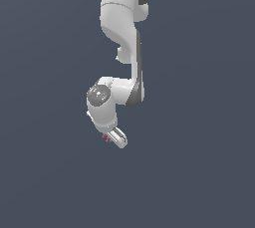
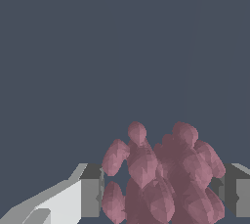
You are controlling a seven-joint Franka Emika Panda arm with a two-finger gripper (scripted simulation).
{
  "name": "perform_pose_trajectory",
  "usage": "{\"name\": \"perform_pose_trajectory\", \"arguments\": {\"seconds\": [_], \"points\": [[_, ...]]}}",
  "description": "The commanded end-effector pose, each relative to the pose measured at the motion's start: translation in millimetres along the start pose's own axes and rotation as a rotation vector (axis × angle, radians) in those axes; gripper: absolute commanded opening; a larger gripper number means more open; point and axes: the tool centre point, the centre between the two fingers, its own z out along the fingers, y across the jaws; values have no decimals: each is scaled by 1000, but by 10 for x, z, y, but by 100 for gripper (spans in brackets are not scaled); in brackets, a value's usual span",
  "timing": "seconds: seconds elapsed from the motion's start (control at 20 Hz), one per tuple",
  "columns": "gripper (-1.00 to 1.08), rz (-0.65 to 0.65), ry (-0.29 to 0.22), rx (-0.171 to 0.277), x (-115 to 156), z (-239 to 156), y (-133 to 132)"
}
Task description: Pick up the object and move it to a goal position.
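Pinching the object (image 2: 163,179) between widely spread fingers (image 2: 90,191), just under the wrist in the exterior view; risking slip from bumpy, uneven contact if jolted toward the goal.

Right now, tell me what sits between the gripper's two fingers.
The red berry cluster fills the gap between the fingers of the gripper. The wrist view shows it best; the exterior view shows only a red speck.

The white arm (image 1: 122,38) hangs down, its hand (image 1: 113,137) touching the small red object (image 1: 106,137).
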Motion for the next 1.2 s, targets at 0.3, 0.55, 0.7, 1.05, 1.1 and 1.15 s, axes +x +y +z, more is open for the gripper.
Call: {"name": "perform_pose_trajectory", "arguments": {"seconds": [0.3,0.55,0.7,1.05,1.1,1.15], "points": [[-100,0,1,1,18,-410,58],[-100,1,0,1,37,-879,128],[-100,1,0,1,53,-1226,180],[-100,2,1,1,93,-2078,302],[-100,2,1,1,100,-2198,318],[-100,2,1,1,106,-2317,335]]}}
